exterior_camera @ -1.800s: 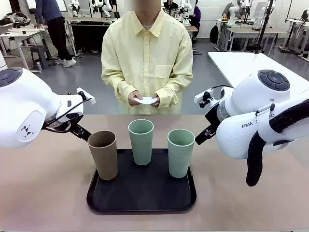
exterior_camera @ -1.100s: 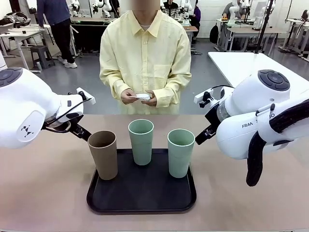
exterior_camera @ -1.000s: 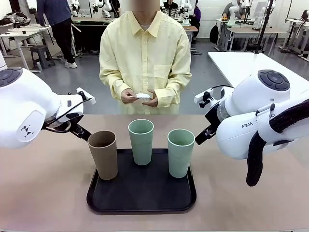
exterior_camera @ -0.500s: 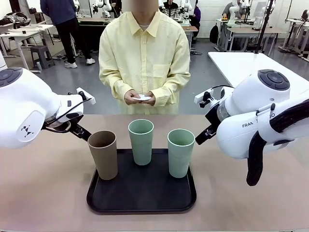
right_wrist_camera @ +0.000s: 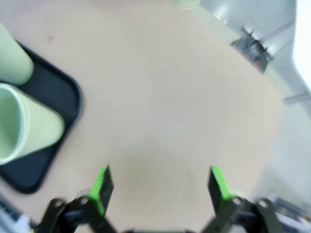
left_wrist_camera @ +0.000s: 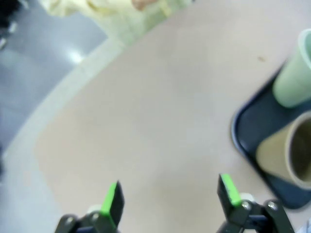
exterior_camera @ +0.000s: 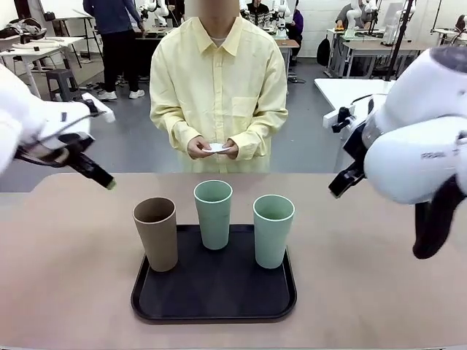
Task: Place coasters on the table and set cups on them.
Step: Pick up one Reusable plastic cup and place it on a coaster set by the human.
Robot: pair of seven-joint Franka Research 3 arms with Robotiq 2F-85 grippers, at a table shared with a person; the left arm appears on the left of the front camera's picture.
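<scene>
both arms have swung outward and up. the left gripper (left_wrist_camera: 170, 191) hangs wide open and empty, now well clear of the tan cup (exterior_camera: 155, 233) it was beside; the right gripper (right_wrist_camera: 159, 184), equally wide and empty, has left the mint cups (exterior_camera: 273, 233). all three stand on the black tray (exterior_camera: 214, 292) between the grippers; the coasters (exterior_camera: 220, 149) stay in the person's hands (exterior_camera: 199, 148) beyond.

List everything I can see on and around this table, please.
Brown cup: one, tan, left on the tray.
Green cups: two, pale mint, middle and right on the tray.
Tray: one, black, mid-table.
Table: one, beige, under everything.
Coasters: white, count unclear, held by the person.
Person's hands: two, beyond the far edge.
Left claw: one, black with green pads, open above bare table.
Right claw: one, black with green pads, open above bare table.
</scene>
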